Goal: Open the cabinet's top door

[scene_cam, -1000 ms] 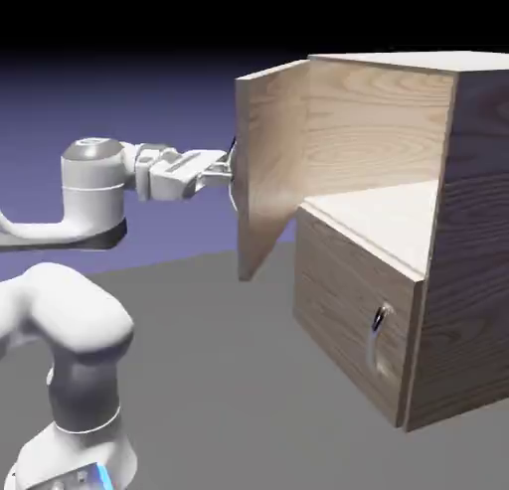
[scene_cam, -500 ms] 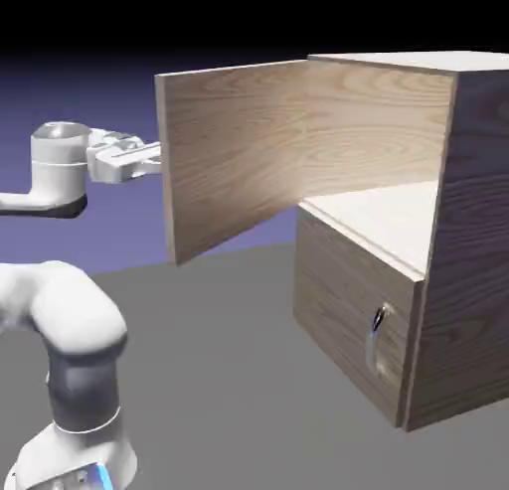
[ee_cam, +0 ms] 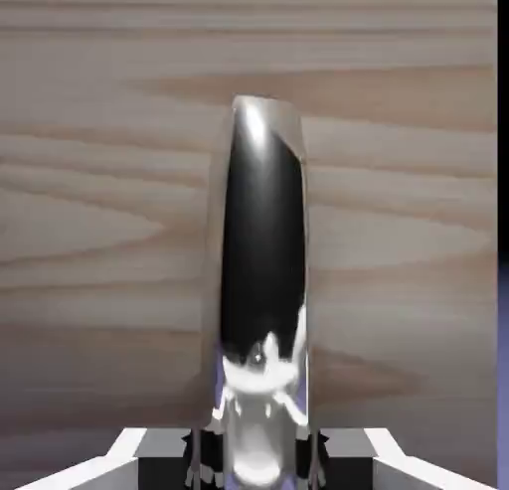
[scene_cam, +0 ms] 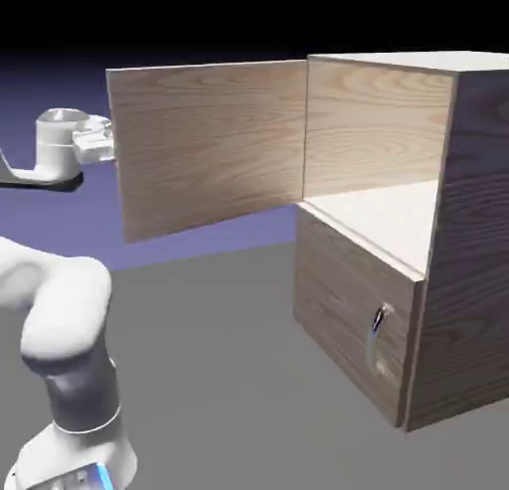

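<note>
Table (scene_cam: 229, 379): dark grey surface, seen across the lower part of the exterior view, from 8 o'clock round to 5 o'clock.

Cabinet (scene_cam: 477, 240): boxy, wood-grained, placed from 2 to 4 o'clock. Its pale upper compartment is exposed.

Robot arm (scene_cam: 70, 329): white, with its base at 7 o'clock. Its upper part is seen toward 9 and 10 o'clock, partly cut off by the picture's edge.

Top door (scene_cam: 214, 145): found at 11 o'clock, swung wide open. It is joined to the cabinet along its upright edge toward 12 o'clock; its free edge is pointed toward 10 o'clock, beside the robot's hand. The inner face is shown in the exterior view, the outer face in the hand view, where an upright edge is seen at 3 o'clock.

Lower panel (scene_cam: 343, 304): at 4 o'clock, closed under the compartment. A short curved handle (scene_cam: 375, 339) is carried on it, upright, near its edge on the exterior view's right.

Pincer (ee_cam: 255, 460): at 6 o'clock in the hand view, clamped on the long handle (ee_cam: 263, 230). One dark fingertip is seen on each side of the metal. The long handle is shiny and curved, extended from 6 o'clock toward 12 o'clock, and is hidden behind the top door in the exterior view.
</note>
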Controlling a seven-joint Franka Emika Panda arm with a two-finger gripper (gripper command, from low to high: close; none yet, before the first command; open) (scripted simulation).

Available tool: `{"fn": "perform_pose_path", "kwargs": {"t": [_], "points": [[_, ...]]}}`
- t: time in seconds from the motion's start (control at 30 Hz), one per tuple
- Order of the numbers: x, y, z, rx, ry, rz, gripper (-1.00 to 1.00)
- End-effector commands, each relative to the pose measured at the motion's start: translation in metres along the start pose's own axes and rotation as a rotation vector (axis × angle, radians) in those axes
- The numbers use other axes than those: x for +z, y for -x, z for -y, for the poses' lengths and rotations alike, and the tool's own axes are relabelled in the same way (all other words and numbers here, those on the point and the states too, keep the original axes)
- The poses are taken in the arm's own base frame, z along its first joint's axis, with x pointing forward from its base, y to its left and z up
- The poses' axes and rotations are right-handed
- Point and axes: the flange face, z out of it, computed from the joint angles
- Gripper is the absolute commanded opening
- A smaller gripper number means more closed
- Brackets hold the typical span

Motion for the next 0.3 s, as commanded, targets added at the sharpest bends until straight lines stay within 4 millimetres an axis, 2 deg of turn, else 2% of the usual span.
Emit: {"fn": "perform_pose_path", "kwargs": {"t": [0.0,0.27], "points": [[-0.007,0.002,0.002,0.000,0.014,-0.014,-1.00],[-0.059,0.020,0.019,0.000,0.111,-0.112,-1.00]]}}
